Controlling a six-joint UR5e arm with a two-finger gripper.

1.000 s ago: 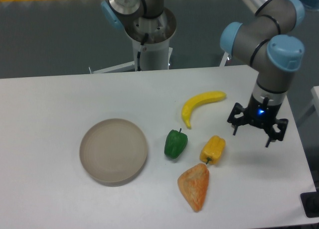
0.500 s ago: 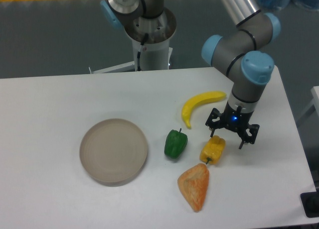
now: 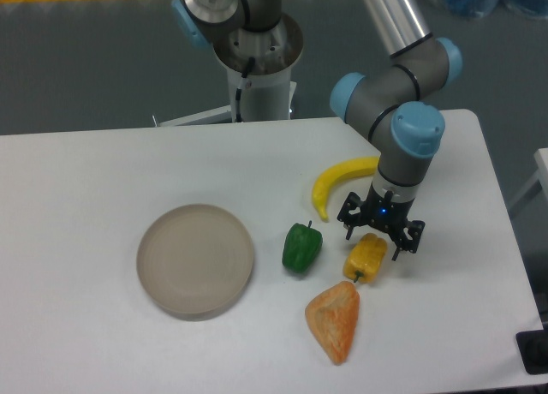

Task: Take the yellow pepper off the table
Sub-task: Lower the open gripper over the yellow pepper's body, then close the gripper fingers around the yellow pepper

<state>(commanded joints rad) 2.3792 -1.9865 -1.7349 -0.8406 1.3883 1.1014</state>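
The yellow pepper (image 3: 365,258) lies on the white table (image 3: 103,171), right of centre, small and lobed with a short dark stem at its lower end. My gripper (image 3: 378,240) hangs slightly tilted just above the pepper's upper right part. Its black fingers (image 3: 348,227) are spread apart, open and empty, one on each side of the pepper's top. The arm's grey wrist covers part of the banana behind it.
A green pepper (image 3: 301,247) stands just left of the yellow one. An orange-tan bread wedge (image 3: 335,320) lies right below it. A yellow banana (image 3: 336,184) lies behind. A round grey plate (image 3: 195,259) sits to the left. The robot base (image 3: 255,60) stands at the back.
The arm has swung left and toward the pepper: the gripper moved from the table's right side to directly over the yellow pepper. The fingers stayed open. No object moved.
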